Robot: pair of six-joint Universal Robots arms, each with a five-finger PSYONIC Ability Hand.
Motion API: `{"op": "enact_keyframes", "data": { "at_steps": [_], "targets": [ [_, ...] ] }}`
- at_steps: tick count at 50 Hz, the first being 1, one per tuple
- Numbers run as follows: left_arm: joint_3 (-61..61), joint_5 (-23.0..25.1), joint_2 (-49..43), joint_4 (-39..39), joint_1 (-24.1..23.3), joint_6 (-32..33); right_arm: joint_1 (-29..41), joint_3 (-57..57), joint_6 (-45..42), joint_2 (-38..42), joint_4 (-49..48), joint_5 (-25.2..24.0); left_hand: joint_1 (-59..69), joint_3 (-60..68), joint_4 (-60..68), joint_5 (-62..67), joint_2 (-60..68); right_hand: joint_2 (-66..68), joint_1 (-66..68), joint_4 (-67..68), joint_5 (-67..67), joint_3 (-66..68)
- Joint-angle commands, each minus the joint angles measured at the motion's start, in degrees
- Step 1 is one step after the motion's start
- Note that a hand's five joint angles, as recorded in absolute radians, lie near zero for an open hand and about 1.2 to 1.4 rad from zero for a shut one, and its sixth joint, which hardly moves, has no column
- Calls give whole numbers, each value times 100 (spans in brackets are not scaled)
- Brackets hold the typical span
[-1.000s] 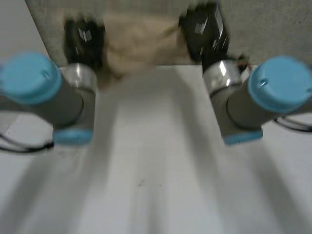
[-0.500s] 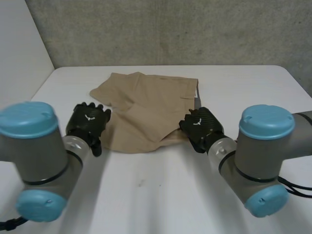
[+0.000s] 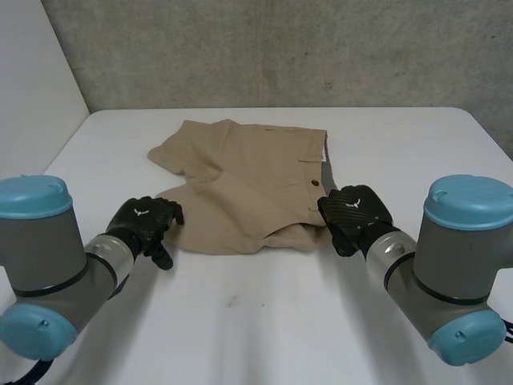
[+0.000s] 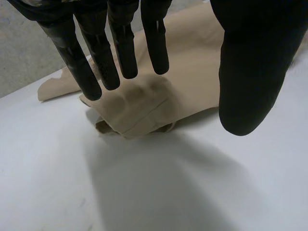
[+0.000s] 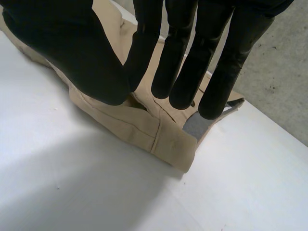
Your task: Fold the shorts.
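Tan shorts (image 3: 248, 188) lie on the white table (image 3: 256, 321). Left robot hand (image 3: 143, 224) sits beside their near-left corner, right robot hand (image 3: 353, 218) beside their near-right; both have straight fingers, holding nothing.

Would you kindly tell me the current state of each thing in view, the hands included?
Shorts: lying on the table, spread out and slightly rumpled, held by neither hand.
Left hand: open, fingers straight, over the shorts' near leg corner.
Right hand: open, fingers straight, over the waistband corner.
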Motion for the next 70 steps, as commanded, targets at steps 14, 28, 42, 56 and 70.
{"op": "enact_keyframes", "data": {
  "at_steps": [14, 28, 42, 56, 70],
  "targets": [
    [199, 44, -440, 990, 427, 14, -704, -72, 462, 63, -229, -56, 1588, 1593, 1563, 1558, 1589, -3762, -2813, -3781, -3744, -3770],
    [243, 35, -484, 990, 454, 22, -678, -476, 533, 871, -317, -654, 1403, 1409, 1379, 1373, 1405, -3392, -2444, -3411, -3374, -3400],
    [252, 26, -563, 999, 471, 40, -678, -1242, 480, 1655, -343, -601, 276, 281, 252, 246, 277, 1463, 2412, 1444, 1481, 1455],
    [234, 26, -580, 999, 454, 58, -740, -837, 533, 784, -334, -566, 359, 365, 335, 329, 361, 1464, 2413, 1445, 1482, 1456],
    [261, 35, -783, 1007, 419, 58, -678, -714, 471, 749, -326, -548, 814, 819, 790, 784, 815, 1464, 2413, 1445, 1482, 1456]
  ]
}}
